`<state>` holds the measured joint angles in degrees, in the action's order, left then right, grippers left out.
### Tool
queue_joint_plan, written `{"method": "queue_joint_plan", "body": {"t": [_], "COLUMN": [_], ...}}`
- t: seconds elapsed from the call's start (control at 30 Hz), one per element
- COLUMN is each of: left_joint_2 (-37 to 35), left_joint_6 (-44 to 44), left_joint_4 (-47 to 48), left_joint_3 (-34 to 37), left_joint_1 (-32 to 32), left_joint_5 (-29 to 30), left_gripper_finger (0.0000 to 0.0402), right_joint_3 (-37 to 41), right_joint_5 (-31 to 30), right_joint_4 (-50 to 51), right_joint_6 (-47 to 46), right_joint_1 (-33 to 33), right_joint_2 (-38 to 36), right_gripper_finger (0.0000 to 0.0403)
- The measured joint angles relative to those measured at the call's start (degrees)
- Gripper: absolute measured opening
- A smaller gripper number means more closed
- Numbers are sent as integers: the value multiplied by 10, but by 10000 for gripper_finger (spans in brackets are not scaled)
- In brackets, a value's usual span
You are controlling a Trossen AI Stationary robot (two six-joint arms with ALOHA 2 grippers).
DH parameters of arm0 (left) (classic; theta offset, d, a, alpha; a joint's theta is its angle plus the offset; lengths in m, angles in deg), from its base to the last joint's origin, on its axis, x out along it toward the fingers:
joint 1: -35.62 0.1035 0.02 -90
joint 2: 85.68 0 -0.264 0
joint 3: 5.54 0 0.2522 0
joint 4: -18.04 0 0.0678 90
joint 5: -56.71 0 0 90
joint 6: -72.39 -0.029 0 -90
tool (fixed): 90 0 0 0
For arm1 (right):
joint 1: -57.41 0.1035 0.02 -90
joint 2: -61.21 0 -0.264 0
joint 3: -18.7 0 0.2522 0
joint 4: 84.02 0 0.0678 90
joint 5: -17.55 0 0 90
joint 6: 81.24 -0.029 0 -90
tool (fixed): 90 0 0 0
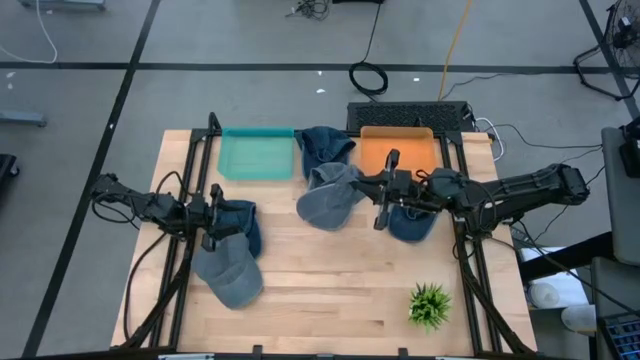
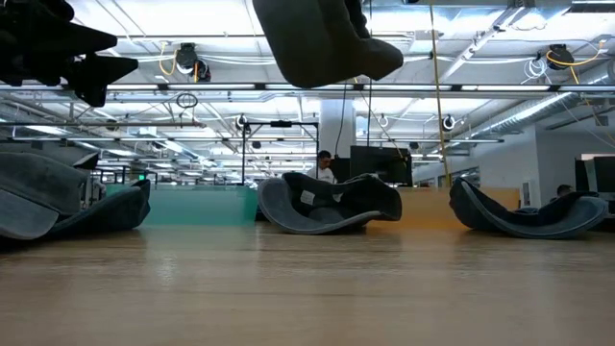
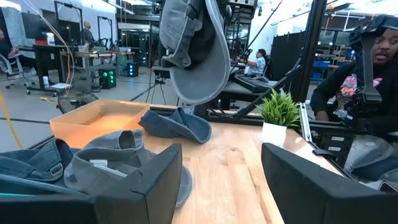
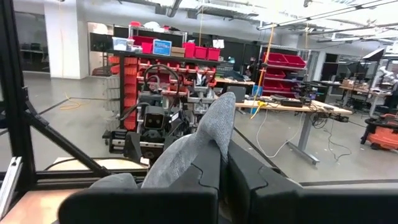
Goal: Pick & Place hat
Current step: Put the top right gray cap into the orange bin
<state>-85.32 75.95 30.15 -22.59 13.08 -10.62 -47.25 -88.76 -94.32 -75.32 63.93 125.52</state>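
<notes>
We've got the right tool (image 1: 381, 201) clenched on a grey hat (image 1: 330, 197), hanging in the air mid-desk, next to the orange bin (image 1: 397, 151). To do this well we'd swing it squarely over a bin and lower it before letting go, so the brim doesn't snag the rim. The left tool (image 1: 213, 215) sits released over the left hats. Count: six hats, two bins (teal (image 1: 257, 153), orange), one plant (image 1: 430, 304).

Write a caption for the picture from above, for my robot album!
Right gripper lifts a grey hat over the wooden table, while the open left gripper waits above other hats.
</notes>
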Motion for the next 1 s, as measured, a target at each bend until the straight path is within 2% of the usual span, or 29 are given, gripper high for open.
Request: {"method": "queue_joint_plan", "body": {"t": [1.0], "left_joint_2": [0], "left_joint_6": [-3], "left_joint_4": [1], "left_joint_3": [0], "left_joint_1": [0], "left_joint_5": [-2], "left_gripper_finger": [230], "right_joint_3": [0], "right_joint_5": [-1], "right_joint_4": [-14], "right_joint_6": [-3], "right_joint_1": [0], "right_joint_2": [0], "right_gripper_finger": [0]}}
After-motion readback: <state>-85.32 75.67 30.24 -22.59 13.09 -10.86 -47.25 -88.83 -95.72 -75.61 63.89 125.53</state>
